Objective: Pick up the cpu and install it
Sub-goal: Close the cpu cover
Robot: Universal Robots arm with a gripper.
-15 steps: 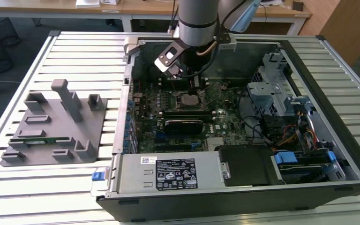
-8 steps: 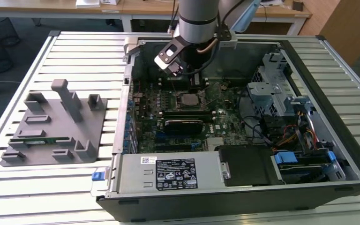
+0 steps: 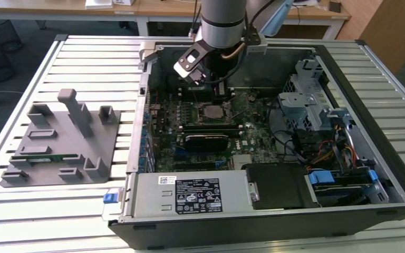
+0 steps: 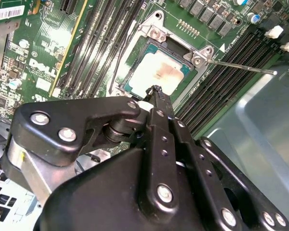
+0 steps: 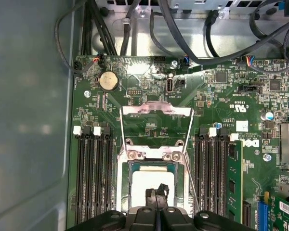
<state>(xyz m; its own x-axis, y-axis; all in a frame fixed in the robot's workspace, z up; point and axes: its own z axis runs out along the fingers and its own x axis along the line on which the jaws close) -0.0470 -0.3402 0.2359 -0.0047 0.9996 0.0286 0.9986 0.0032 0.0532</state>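
1. The slatted table [image 3: 83, 58] carries the open computer case [image 3: 399, 179], which takes up the centre and right of the exterior view.
2. The arm [image 3: 222, 21] comes down from the top centre of that view into the case, over the green motherboard [image 3: 255, 139].
3. The gripper [image 4: 156, 91] hangs just above the socket [image 5: 156, 155]. In both wrist views its two fingers are pressed together at the tips, with nothing between them.
4. The cpu [image 4: 156, 72] lies flat inside the socket, whose retaining frame [image 5: 156, 111] is swung up. The fingertips are over one edge of the chip; I cannot tell whether they touch it.
5. The chip is probably light, thin and stiff. Its polished lid looks slippery and its underside is likely fragile, so the opposite edges of the green rim seem the safest hold, with the chip kept level.
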